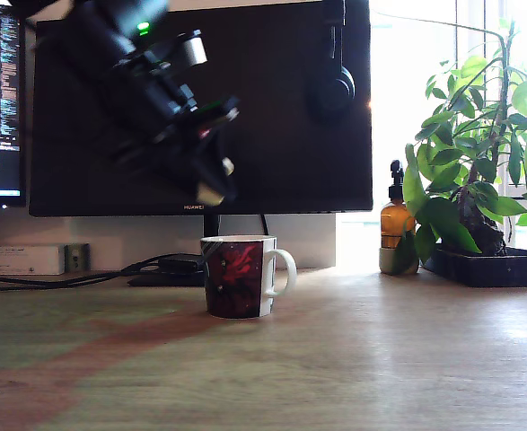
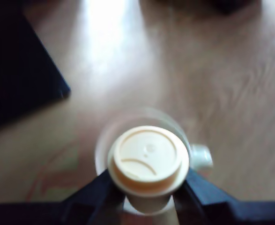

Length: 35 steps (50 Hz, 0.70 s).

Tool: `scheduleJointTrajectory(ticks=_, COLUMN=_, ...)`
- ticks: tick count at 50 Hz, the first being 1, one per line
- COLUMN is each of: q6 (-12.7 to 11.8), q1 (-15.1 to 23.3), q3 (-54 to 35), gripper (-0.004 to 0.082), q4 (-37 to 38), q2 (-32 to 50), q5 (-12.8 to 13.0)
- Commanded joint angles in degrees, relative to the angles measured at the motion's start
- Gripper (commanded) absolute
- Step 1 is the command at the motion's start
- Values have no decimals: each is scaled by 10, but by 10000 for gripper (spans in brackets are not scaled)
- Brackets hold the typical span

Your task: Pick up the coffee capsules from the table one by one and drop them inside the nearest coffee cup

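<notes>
Now the end effector [image 2: 149, 194] grips a cream capsule [image 2: 148, 159] right above the coffee cup [image 1: 237, 276] mid-worktop [image 1: 380, 359]; pickup done, only the drop remains.

One capsule [image 2: 148, 161], one mug [image 1: 238, 276], one pump bottle [image 1: 396, 218], one plant [image 1: 478, 153], two monitors [image 1: 272, 108].

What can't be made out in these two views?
- Gripper, exterior view: motion-blurred, so the jaws and the capsule can't be read there.
- Cup inside, exterior view: hidden by its own wall.
- Cup, wrist view: blurred and mostly covered by the capsule, so how far above it the capsule sits is unclear.
- Other capsules: none visible; the table is cut off by the frame edges.
</notes>
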<state>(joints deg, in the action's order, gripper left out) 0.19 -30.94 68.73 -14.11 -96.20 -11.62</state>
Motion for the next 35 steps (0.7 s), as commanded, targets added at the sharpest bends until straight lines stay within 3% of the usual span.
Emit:
scheduleJointTrajectory(ticks=1, q6=-1, q1=0, q3=8, gripper=181, q4=-14, q2=-29, q5=1)
scheduleJointTrajectory(ticks=13, q6=18, q1=-6, q3=71, gripper=181, q4=-70, q2=-87, q5=2)
scheduleJointTrajectory(ticks=35, q6=18, q1=-22, q3=104, gripper=181, q4=-101, q2=-121, q5=17)
